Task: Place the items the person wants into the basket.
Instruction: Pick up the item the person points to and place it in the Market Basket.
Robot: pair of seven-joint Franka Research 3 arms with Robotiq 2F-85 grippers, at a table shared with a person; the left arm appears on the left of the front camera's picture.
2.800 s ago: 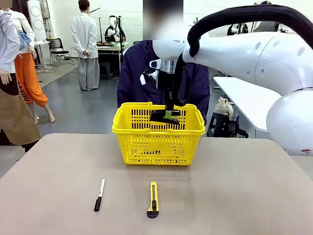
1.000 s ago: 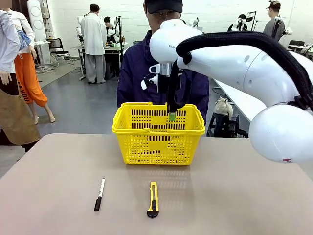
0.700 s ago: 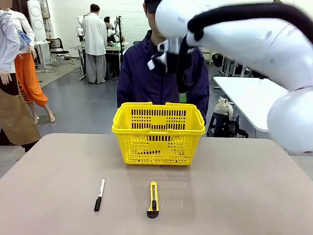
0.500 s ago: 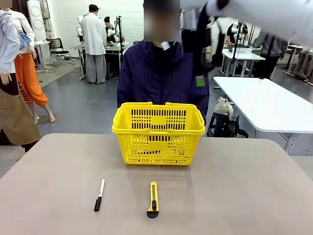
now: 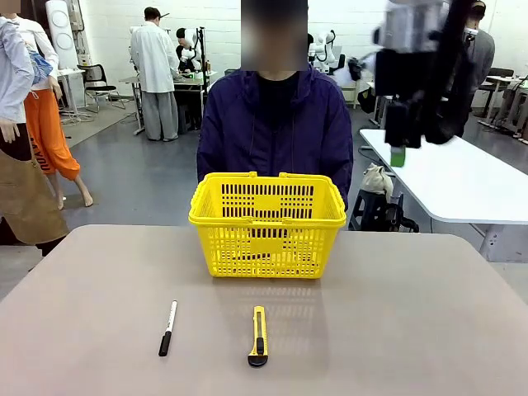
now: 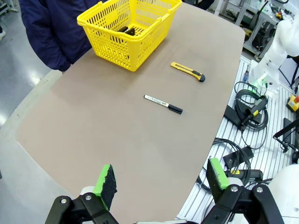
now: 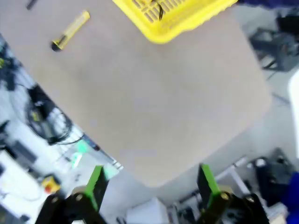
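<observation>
1. My right hand [image 5: 398, 144] hangs high in the air above the counter's [image 5: 396, 330] far right corner, blurred in the front view. Its fingers stand wide and hold nothing; the right wrist view shows bare air between the green pads [image 7: 96, 183].

2. My left hand [image 6: 161, 184] is just as wide and just as empty. It sits up above the counter's near left corner and looks down the length of the top.

3. The yellow basket [image 5: 267, 219] stands at the middle of the far edge, right in front of the person [image 5: 275, 124] in the dark jacket. Through the mesh in the left wrist view I can make out something dark lying inside [image 6: 127, 31], and the right wrist view shows a dark strap-like shape there too. I cannot tell which things they are.

4. Two things lie out on the counter toward the near edge: a white marker [image 5: 167, 327] with a black cap, left of the middle, and a yellow-and-black box cutter [image 5: 258, 336] at about the middle. They lie well apart from each other and from the basket.

5. My reading is that I am between placements, with both hands free and clear of the basket. Neither thing left on the counter seems to be wanted, so the filling may be finished.

6. The next move calls for a sign from the person. I see no hand of theirs pointing. Without one, I would keep both hands up and away from the marker and cutter.
</observation>
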